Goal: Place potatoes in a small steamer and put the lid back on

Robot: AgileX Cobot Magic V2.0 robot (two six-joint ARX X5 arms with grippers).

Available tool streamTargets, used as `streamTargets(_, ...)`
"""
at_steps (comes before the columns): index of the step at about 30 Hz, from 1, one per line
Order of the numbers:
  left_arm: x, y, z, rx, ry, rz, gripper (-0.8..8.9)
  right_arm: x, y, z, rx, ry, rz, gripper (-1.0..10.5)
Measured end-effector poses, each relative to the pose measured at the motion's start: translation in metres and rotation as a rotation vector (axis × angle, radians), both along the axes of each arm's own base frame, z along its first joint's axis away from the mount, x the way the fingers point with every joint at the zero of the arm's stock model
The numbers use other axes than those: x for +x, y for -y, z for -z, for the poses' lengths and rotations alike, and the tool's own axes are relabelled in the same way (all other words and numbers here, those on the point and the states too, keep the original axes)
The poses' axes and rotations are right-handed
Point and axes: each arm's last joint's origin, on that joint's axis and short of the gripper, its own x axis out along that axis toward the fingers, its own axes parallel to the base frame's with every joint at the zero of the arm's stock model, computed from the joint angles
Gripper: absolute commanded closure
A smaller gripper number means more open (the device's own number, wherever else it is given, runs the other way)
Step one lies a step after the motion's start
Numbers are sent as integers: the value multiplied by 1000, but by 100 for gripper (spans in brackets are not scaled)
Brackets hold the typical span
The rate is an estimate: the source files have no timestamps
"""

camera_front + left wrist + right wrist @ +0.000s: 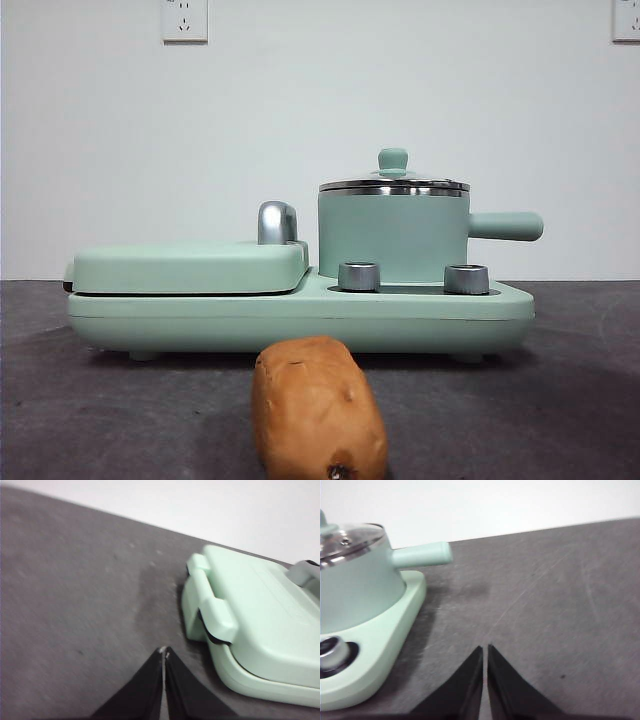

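The right gripper point(484, 652) hangs over bare dark table point(555, 605), jaws pressed together. Beside it, the mint green steamer point(357, 587) wears its glass lid point(350, 537), side handle point(422, 555) jutting out, above a steel knob point(332, 652).

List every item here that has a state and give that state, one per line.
Lid: on the steamer, closed.
Steamer: upright on the base, covered.
Griddle: cover shut.
Potato: lying on the table in front of the base, untouched.
Knobs: two on the base; setting unreadable.
Left gripper: shut, empty, above the table beside the griddle.
Right gripper: shut, empty, above the table beside the steamer.
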Motion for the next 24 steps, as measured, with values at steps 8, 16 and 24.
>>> streamTargets(8,3,8,-34,-177,-86,169,805,-13,-3,-60,156,18,-22,935)
streamTargets(16,18,19,-97,-236,-229,352,805,-21,-10,-132,203,-71,-181,935)
streamTargets(24,50,37,-156,-224,-308,625,805,-9,-20,-184,174,-141,-439,935)
